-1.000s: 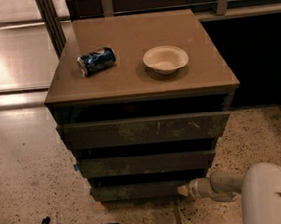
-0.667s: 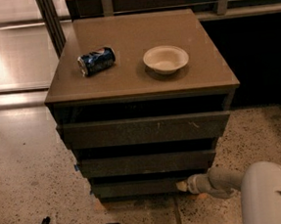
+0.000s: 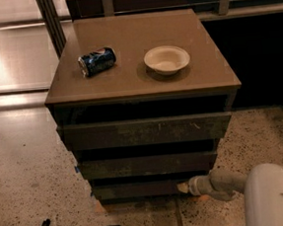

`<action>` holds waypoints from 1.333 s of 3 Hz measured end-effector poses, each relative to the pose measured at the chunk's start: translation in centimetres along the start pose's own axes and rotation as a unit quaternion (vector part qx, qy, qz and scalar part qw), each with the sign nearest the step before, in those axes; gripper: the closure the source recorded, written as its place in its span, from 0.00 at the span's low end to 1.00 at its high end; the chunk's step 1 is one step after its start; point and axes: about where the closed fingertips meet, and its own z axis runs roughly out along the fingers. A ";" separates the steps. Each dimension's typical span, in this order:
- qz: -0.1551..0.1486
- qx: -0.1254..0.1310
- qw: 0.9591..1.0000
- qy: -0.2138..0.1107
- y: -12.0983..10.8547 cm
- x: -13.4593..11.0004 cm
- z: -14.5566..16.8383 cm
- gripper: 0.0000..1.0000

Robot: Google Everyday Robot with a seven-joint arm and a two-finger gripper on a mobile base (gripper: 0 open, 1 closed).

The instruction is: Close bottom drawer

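Camera view shows you the end effector (image 3: 183,186), spread or pressed together you cannot tell, at the right end of the bottom drawer (image 3: 136,189), which sits lowest, under the surface (image 3: 129,29), where a can (image 3: 97,61) lies near its left edge.

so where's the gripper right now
In the camera view's lower right, the pale grey gripper is at the right end of the dark grey-brown bottom drawer, just above the floor.
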 end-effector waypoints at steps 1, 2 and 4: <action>0.006 -0.002 1.000 0.004 0.1 0.3 0.1 1.00; 0.034 -0.012 0.999 0.020 0.1 2.4 -2.0 1.00; 0.053 -0.023 0.998 0.028 0.7 4.5 -4.8 0.81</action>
